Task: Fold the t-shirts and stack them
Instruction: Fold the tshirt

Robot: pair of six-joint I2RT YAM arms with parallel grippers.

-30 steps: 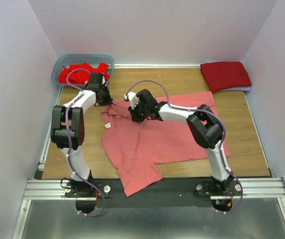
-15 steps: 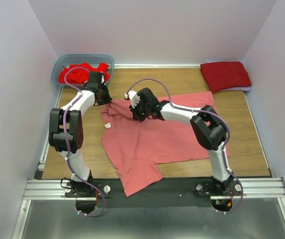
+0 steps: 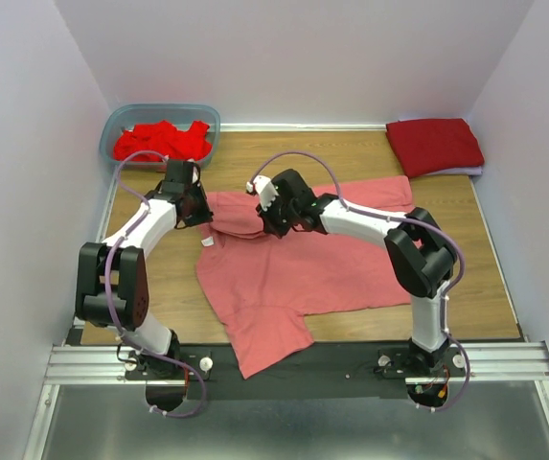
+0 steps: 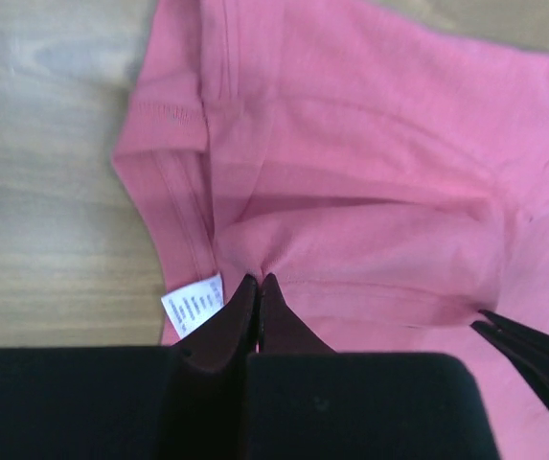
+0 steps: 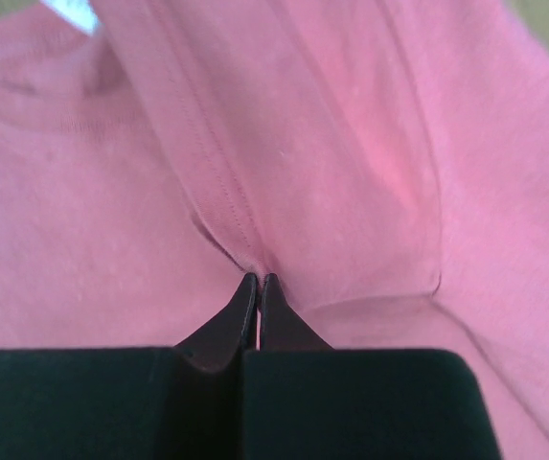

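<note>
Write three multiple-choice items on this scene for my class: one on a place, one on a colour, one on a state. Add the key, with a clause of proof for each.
1. Where on the table does the folded crimson t-shirt lie?
A. the near left corner
B. the far right corner
C. the middle

2. What colour is the spread-out t-shirt?
A. salmon-pink
B. blue
C. white

3. How do the left gripper and the right gripper stand?
A. both open, clear of the cloth
B. both shut on the spread-out t-shirt
C. both shut on the folded crimson t-shirt

Key:
1 B, as the top view shows it in the far right corner.
2 A, as every view shows salmon-pink cloth.
3 B, as each wrist view shows closed fingers pinching a pink fold.
</note>
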